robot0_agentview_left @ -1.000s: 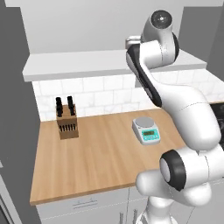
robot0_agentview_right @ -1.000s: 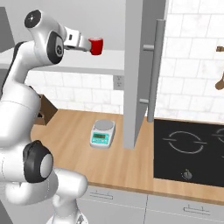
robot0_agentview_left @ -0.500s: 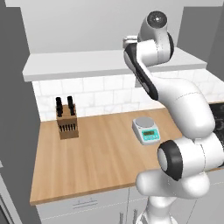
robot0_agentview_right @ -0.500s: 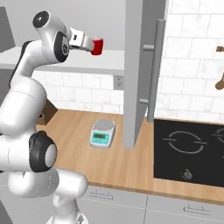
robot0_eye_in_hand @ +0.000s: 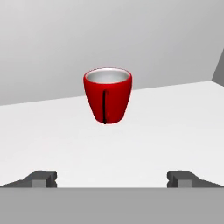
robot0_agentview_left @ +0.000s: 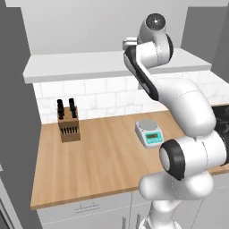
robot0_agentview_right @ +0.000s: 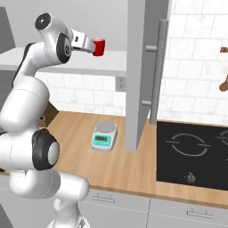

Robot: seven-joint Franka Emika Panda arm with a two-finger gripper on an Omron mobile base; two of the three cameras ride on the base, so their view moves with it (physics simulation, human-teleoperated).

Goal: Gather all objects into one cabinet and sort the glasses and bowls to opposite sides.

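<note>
A glossy red cup [robot0_eye_in_hand: 107, 96] stands upright on the white shelf board [robot0_eye_in_hand: 175, 127] of the cabinet, straight ahead of my gripper [robot0_eye_in_hand: 112, 177]. The gripper is open, its two fingertips [robot0_eye_in_hand: 43, 178] wide apart and short of the cup, with nothing between them. From the right base view, the gripper [robot0_agentview_right: 87, 44] is raised to shelf height just left of the red cup [robot0_agentview_right: 99, 46]. The cabinet's grey door [robot0_agentview_right: 137, 75] stands open, edge-on, with its long steel bar handle [robot0_agentview_right: 158, 75]. The bowl is out of view.
On the wooden counter below sit a knife block [robot0_agentview_left: 68, 123] and a small kitchen scale [robot0_agentview_right: 104, 136]. A black stove top [robot0_agentview_right: 191, 151] lies to the right of the open door. Wooden utensils [robot0_agentview_right: 225, 82] hang on the tiled wall.
My hand has edged a little closer to the red cup and the arm's lower links have turned. The cup has not moved and the jaws stay open.
</note>
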